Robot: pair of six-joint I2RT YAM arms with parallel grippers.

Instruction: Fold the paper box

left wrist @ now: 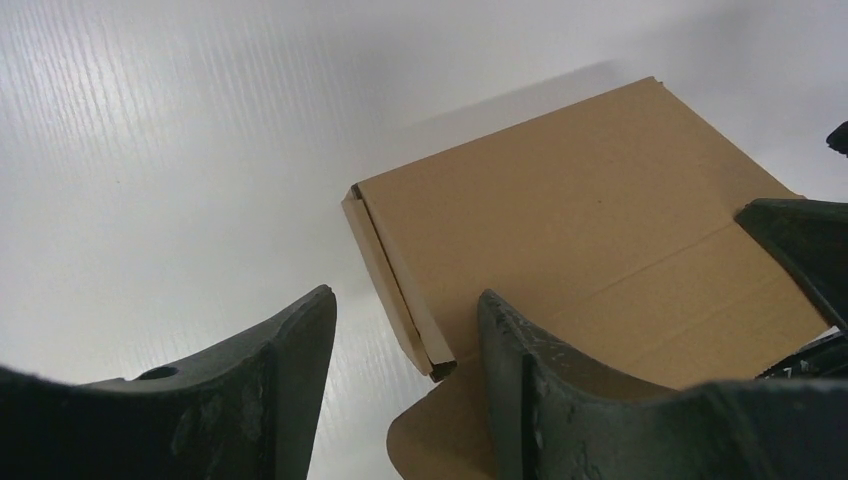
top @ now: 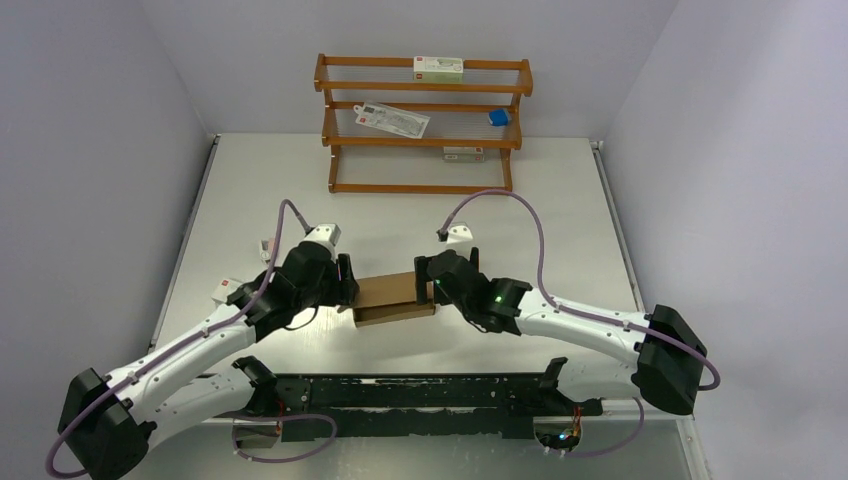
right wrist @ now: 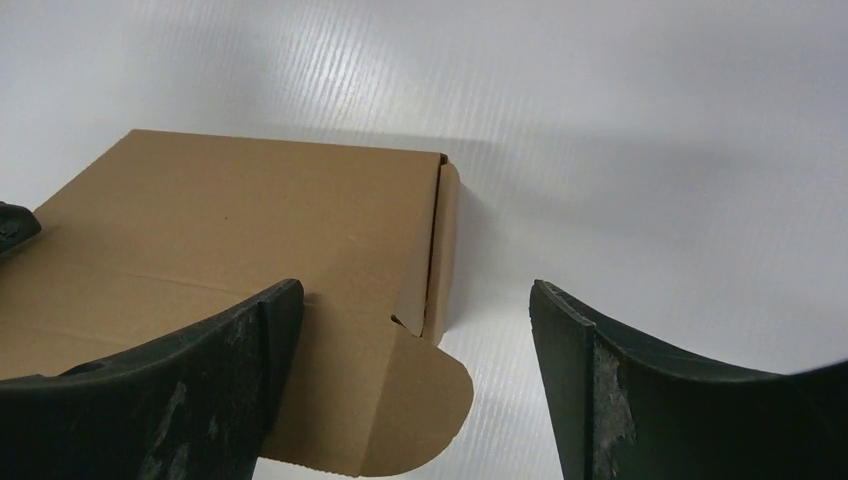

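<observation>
Centrally, paper box [top: 392,298], between left tool [top: 349,284] and right tool [top: 428,281], jaws parted

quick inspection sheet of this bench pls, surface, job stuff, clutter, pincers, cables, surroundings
surface: white table, matt, faintly ribbed in the wrist views
job's things: brown paper box lying between the arms, partly folded, end walls up, rounded tab sticking out loose
clutter: small white carton and second carton on the table by the left arm
grippers: left pincer open, straddling the box's end wall; right pincer open at the other end
cables: purple cable arching over the left wrist, another purple cable over the right
surroundings: wooden rack at the far edge with white cartons, flat packet, blue item; plain pale walls
</observation>
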